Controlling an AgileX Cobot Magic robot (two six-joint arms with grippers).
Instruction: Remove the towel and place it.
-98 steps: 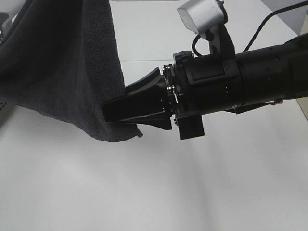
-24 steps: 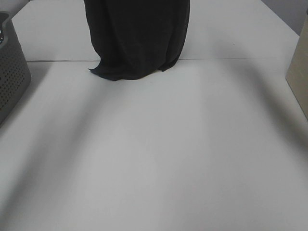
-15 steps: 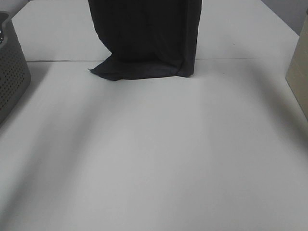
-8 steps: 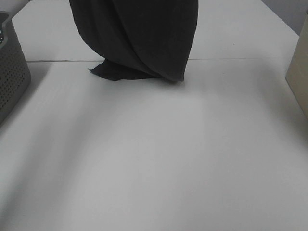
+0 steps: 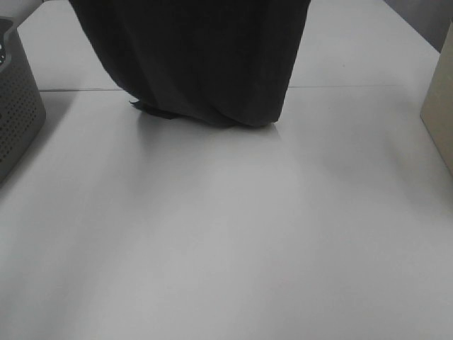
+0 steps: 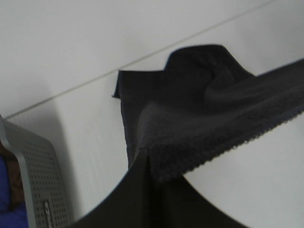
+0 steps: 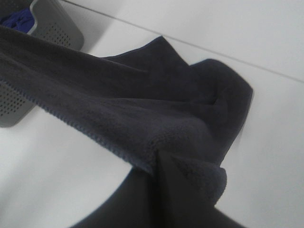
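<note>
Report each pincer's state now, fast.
The left pincer is closed on the towel.
The right pincer is closed on the towel too.

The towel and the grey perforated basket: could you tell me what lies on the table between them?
Nothing but bare white table, crossed by a seam line; the exterior high view shows it between the grey perforated basket and the towel.

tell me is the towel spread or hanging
Hanging: the towel rises out of view, only its lower end bunched on the table, left gripper and right gripper shut on it.
</note>
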